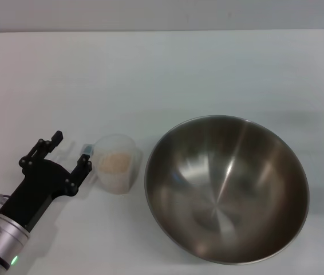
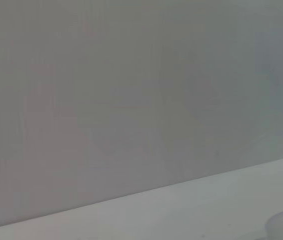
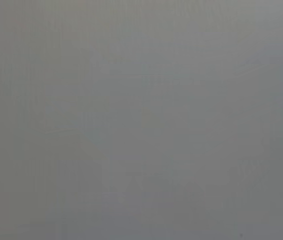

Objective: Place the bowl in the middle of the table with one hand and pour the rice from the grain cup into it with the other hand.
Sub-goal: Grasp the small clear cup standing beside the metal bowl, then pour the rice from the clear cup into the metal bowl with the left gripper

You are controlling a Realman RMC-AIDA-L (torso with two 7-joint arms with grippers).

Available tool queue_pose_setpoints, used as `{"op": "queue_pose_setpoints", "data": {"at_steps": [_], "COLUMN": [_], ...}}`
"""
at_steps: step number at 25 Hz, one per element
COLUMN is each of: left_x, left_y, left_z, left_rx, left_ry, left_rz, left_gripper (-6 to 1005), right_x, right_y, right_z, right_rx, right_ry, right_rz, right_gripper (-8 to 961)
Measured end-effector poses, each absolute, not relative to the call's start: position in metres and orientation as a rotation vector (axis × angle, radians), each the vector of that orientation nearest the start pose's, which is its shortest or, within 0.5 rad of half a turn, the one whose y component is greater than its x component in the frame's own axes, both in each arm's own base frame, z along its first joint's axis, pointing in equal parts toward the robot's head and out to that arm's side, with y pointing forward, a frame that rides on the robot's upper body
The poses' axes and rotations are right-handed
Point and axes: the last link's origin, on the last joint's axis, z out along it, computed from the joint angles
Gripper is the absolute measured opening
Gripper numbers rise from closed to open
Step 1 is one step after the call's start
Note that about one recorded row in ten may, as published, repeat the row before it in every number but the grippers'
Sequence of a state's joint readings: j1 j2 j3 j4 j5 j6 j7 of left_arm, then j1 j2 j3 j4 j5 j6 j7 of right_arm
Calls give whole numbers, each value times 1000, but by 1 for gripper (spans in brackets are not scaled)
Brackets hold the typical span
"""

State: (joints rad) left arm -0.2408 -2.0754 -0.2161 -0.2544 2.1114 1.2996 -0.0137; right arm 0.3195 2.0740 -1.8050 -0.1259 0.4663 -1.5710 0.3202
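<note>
Beside the small frosted plastic grain cup, black left gripper wide open and closing toward its handle; wide steel bowl waiting alongside for pale rice; right gripper unseen.

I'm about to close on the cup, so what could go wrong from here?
1. The left hand is open around the cup's handle side; the cup is small and light, so an off-centre close could tip it and spill the rice on the table.
2. The cup stands close to the bowl; a shove could knock it against the rim.
3. The bowl sits right of centre, and the right hand is out of view, so moving it later can't be checked yet.
</note>
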Motion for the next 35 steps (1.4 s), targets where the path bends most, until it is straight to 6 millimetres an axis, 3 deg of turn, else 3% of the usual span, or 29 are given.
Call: {"op": "queue_pose_setpoints", "data": {"at_steps": [8, 16, 19, 26, 27, 31, 33, 35], "left_x": [-322, -319, -317, -312, -293, -275, -251, -246], "left_y": [227, 230, 232, 236, 245, 252, 257, 257], "left_z": [-83, -83, -83, -83, -79, -73, -70, -70], "left_rx": [-1986, -1988, -1983, -1966, -1903, -1851, -1796, -1781], "left_ry": [-419, -408, -399, -354, -172, 29, 321, 394], "left_rz": [-671, -682, -684, -678, -659, -655, -642, -637], "left_gripper": [564, 298, 110, 42, 32, 32, 32, 32], "right_x": [332, 332, 333, 335, 335, 334, 333, 332], "right_y": [286, 286, 285, 284, 284, 285, 286, 288], "right_z": [48, 49, 51, 53, 54, 54, 54, 54], "right_rx": [-1327, -1322, -1304, -1285, -1282, -1281, -1285, -1289], "right_ry": [382, 381, 383, 394, 394, 393, 390, 390], "right_rz": [998, 998, 1004, 1016, 1016, 1018, 1021, 1022], "right_gripper": [485, 486, 486, 486, 486, 486, 486, 486]}}
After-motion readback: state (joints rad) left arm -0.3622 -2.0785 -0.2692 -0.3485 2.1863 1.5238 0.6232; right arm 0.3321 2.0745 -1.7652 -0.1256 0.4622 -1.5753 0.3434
